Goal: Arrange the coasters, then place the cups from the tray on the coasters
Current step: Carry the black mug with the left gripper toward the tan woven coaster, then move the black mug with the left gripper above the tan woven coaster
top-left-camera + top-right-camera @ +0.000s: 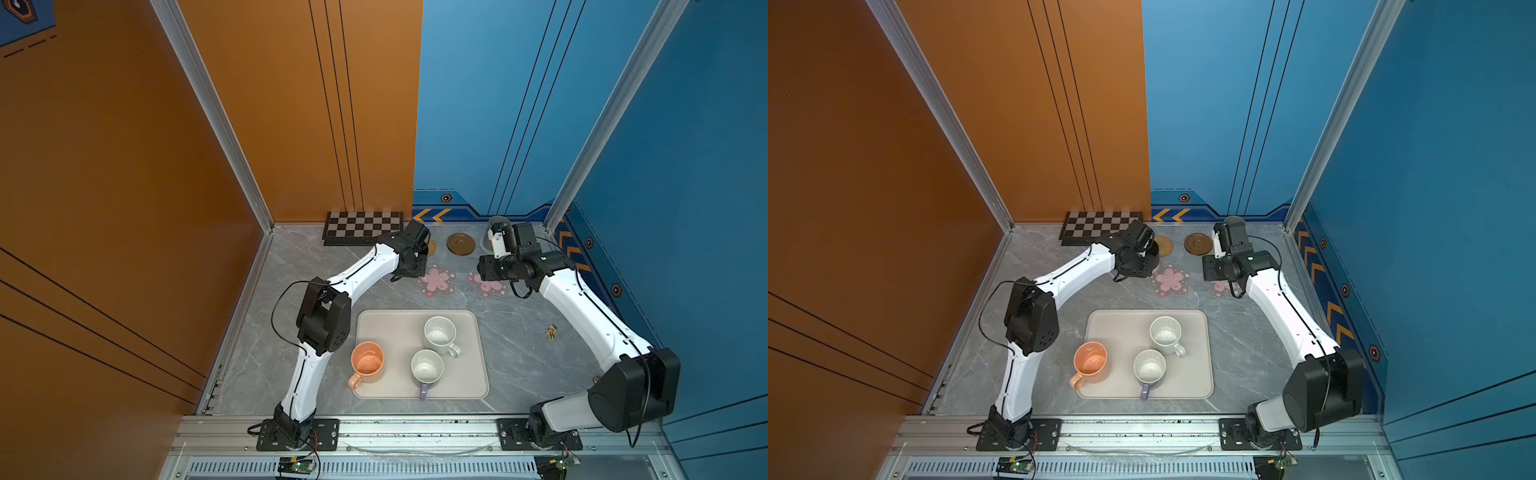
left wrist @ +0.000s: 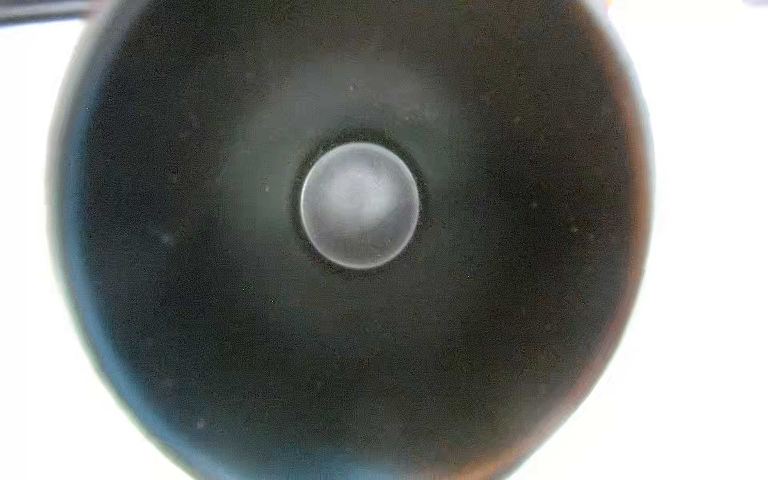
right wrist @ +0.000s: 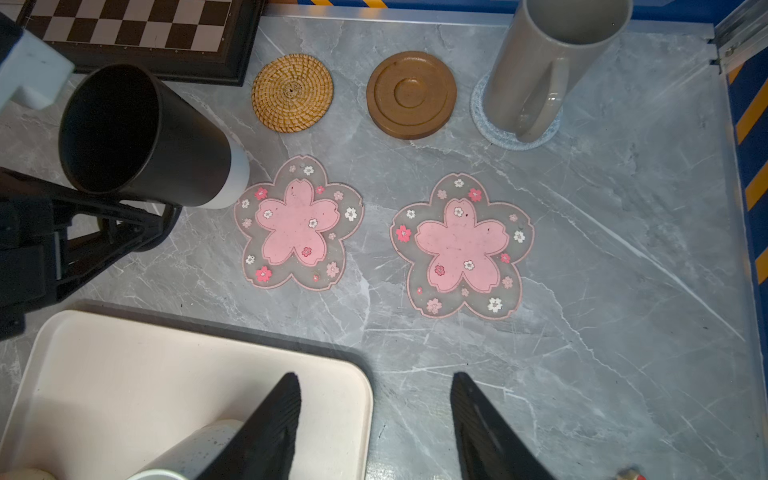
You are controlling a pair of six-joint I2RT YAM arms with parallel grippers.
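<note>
My left gripper (image 1: 410, 266) is shut on the black mug (image 3: 145, 137); the left wrist view looks straight down into the mug's dark inside (image 2: 357, 291). The mug's base is at the edge of the left pink coaster (image 3: 297, 222), near the tan rattan coaster (image 3: 292, 93). My right gripper (image 3: 374, 377) stands open and empty over the table by the tray (image 1: 374, 324) corner. The tall grey mug (image 3: 540, 62) stands on the grey-blue coaster (image 3: 486, 124). The brown coaster (image 3: 411, 94) and the right pink coaster (image 3: 461, 245) are bare. On the tray stand the peach mug (image 1: 368, 361), the white speckled mug (image 1: 439, 334) and the lavender mug (image 1: 427, 368).
A chessboard (image 1: 361, 230) lies against the back wall, left of the coasters. A small toy figure (image 1: 552, 331) sits on the table right of the tray. Orange and blue walls close in the left, back and right sides.
</note>
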